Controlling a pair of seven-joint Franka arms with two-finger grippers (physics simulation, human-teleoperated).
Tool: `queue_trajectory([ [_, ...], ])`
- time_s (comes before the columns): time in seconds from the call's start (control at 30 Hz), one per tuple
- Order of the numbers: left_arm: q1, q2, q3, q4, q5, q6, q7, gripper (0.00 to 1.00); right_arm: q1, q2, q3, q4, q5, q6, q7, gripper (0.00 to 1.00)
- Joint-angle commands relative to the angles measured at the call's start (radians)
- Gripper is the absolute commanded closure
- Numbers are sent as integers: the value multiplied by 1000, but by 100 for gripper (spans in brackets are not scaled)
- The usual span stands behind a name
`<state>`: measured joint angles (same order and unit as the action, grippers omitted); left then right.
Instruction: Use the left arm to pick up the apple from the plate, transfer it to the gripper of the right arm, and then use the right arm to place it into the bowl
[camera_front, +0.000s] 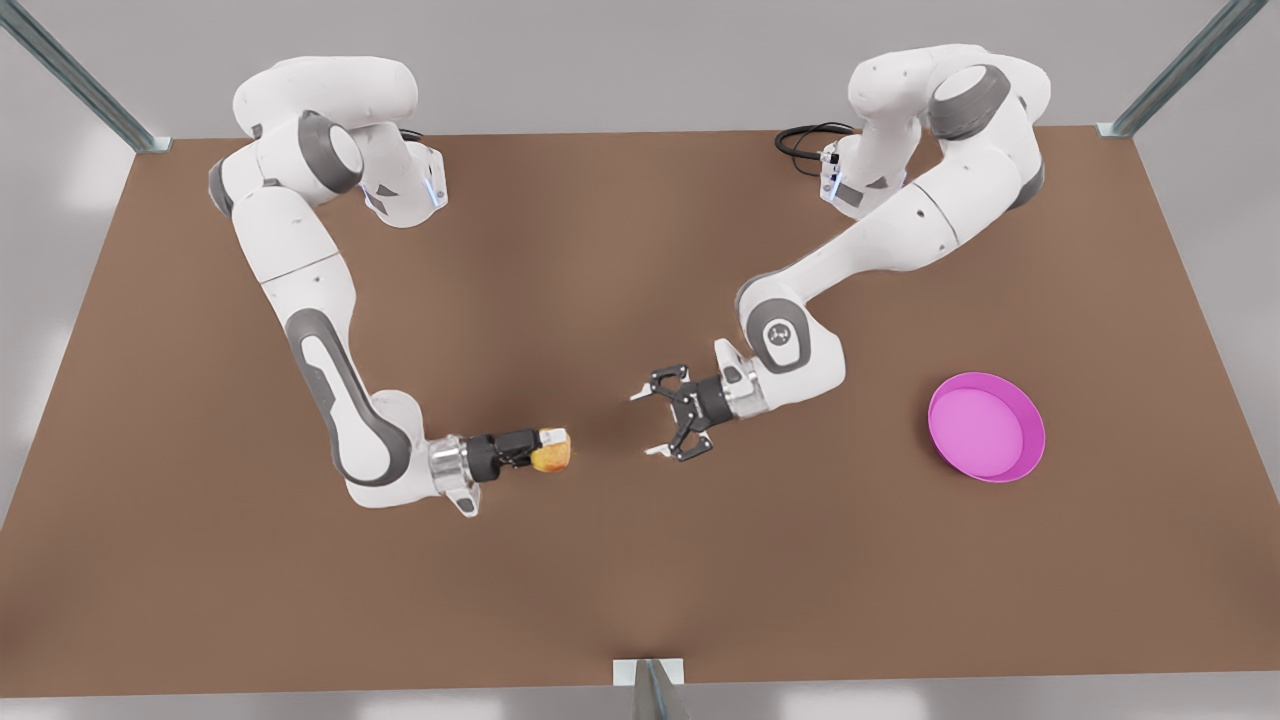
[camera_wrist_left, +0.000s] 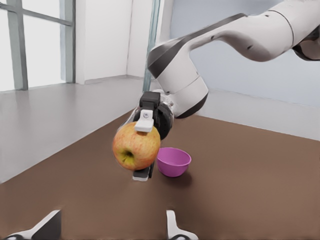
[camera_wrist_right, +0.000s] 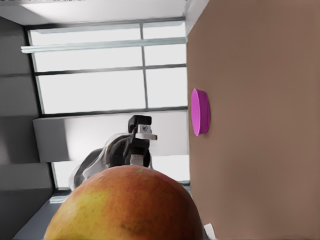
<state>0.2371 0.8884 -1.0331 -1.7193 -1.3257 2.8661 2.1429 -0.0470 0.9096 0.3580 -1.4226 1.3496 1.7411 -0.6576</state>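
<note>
Apple (camera_front: 552, 452), small, round, yellow-orange with a red blush: you'll find it off the brown worktop (camera_front: 600, 250), clamped in the right pincer (camera_front: 548, 448).

Front view. The right arm comes in from the front view's left. Its black pincer lies roughly level and points at the other arm, with the apple at its tip. The left pincer (camera_front: 645, 425), on the arm at the front view's right, faces it across a short gap. Its fingers are spread wide and hold nothing. Note that the two pincers are near each other but apart. The wide, shallow, round magenta-pink plate (camera_front: 1035, 440) sits on the worktop well off to the front view's right, beyond the left arm's wrist, with nothing on it.

Left wrist view. You see the left pincer (camera_wrist_left: 111, 227) as two pale fingertips set far apart over bare worktop. Ahead of it, the right pincer (camera_wrist_left: 142, 147) grips the apple (camera_wrist_left: 136, 146) with one finger above and one below. The small, deep, round magenta-pink bowl (camera_wrist_left: 174, 161) stands on the worktop just behind the apple and holds nothing.

Right wrist view. The apple (camera_wrist_right: 125, 205) sits close to the lens. Beyond it the left pincer (camera_wrist_right: 141, 145) stands with its fingers parted, clear of the fruit. The plate (camera_wrist_right: 200, 112) shows edge-on against the worktop farther off.
</note>
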Motion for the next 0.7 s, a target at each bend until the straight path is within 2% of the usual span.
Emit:
queue_trajectory([
  [0.0,86,-14,-9,-52,89,-28,48,0,-30,-1,1,7,-50,-48,-2,22],
  [0.03,103,-17,45,-65,169,-65,42,0,-43,0,-1,7,-66,-54,-11,22],
  [0.07,107,-34,174,0,495,-311,-223,0,-60,0,1,8,-87,-69,-11,22],
  [0.1,172,-43,211,136,890,-618,-543,0,-77,0,1,7,-110,-69,-13,22],
  [0.17,208,-60,219,358,1238,-1016,-820,0,-105,0,-1,7,-118,-110,-46,21],
  [0.2,214,-60,217,437,1350,-1146,-931,0,-125,0,1,8,-148,-121,-48,21],
  [0.23,241,-162,219,446,1503,-1218,-1056,0,-146,0,1,8,-159,-153,-48,21],
  [0.3,274,-290,217,448,1663,-1387,-1337,0,-178,0,-2,14,-181,-199,-50,21],
  [0.33,277,-344,219,449,1723,-1493,-1527,0,-198,3,-2,19,-197,-224,-50,21],
  [0.43,281,-411,241,488,1740,-1518,-1902,0,-203,6,-102,85,-240,-321,-50,21],
  [0.47,207,-456,342,488,1725,-1513,-1937,0,-203,14,-117,102,-260,-334,-53,20],
  [0.5,-48,-565,756,480,1466,-1476,-1945,0,-203,14,-142,132,-320,-348,-79,20],
  [0.53,-255,-652,1063,407,1294,-1412,-1983,0,-209,15,-152,145,-369,-348,-129,20],
  [0.57,-308,-727,1098,290,1286,-1314,-2063,0,-214,14,-157,145,-408,-348,-158,20],
  [0.6,-312,-747,1098,237,1287,-1254,-2105,0,-223,14,-156,145,-448,-348,-184,20],
  [0.67,-311,-730,1094,277,1289,-1271,-2117,0,-234,9,-154,145,-549,-348,-229,20],
])
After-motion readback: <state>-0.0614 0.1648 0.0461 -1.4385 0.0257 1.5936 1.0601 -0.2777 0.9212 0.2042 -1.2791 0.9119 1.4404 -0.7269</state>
